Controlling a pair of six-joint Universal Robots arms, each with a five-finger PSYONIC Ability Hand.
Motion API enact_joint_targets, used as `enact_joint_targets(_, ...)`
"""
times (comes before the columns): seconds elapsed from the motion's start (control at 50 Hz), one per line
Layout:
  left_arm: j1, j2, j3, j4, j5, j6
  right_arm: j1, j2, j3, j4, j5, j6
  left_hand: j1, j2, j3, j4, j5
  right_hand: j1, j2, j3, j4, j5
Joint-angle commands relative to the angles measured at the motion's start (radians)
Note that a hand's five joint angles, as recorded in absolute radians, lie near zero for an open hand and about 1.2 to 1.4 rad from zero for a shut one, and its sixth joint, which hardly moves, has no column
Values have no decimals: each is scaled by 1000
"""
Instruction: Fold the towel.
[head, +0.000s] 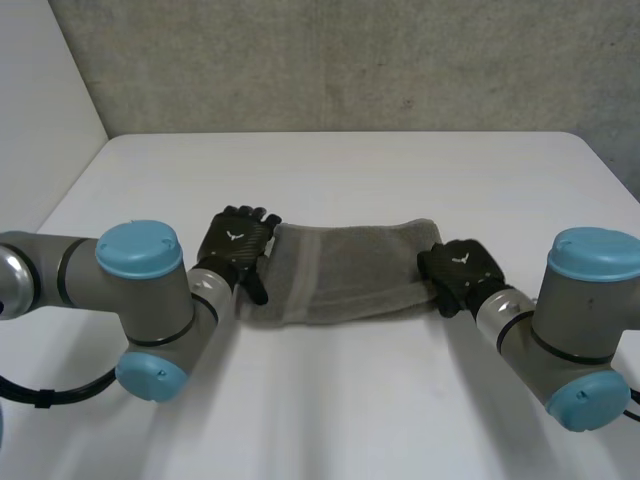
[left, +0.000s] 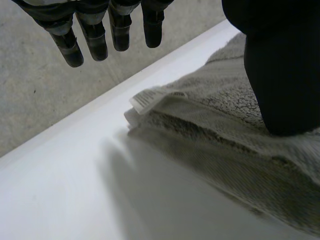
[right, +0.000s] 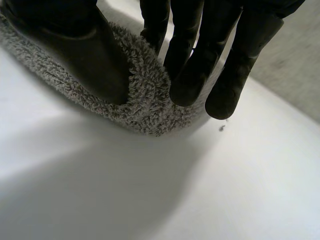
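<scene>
White table (head: 400, 410) before a grey concrete wall (head: 350, 60), grey towel (head: 350, 272) lying as a folded band at its centre, left hand (head: 237, 243) at the left end, fingers straight, thumb resting on cloth, right hand (head: 463, 270) pinching the right end between thumb and fingers.
</scene>
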Motion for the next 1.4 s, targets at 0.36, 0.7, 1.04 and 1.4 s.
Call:
enact_joint_targets(0.36, 9, 351, -85, -1, 0, -15, 243, 4, -330, 152, -171, -608, 5, 9, 8, 9, -29, 143, 176, 62, 68, 88)
enact_joint_targets(0.7, 3, 336, -102, 2, 5, -87, 346, 103, -326, 186, -122, -521, 5, 9, 8, 9, -29, -1079, -1046, -1159, -1154, -1134)
enact_joint_targets(1.04, -26, 203, -28, -1, 12, -312, 110, -210, -151, 117, -118, 306, 11, 16, 15, 16, -22, -1079, -1046, -1159, -1154, -1134)
enact_joint_targets(1.4, -97, 3, 7, -112, -9, -307, 108, 146, -319, 244, -115, 201, 20, 24, 24, 24, -13, -1079, -1046, -1159, -1154, -1134)
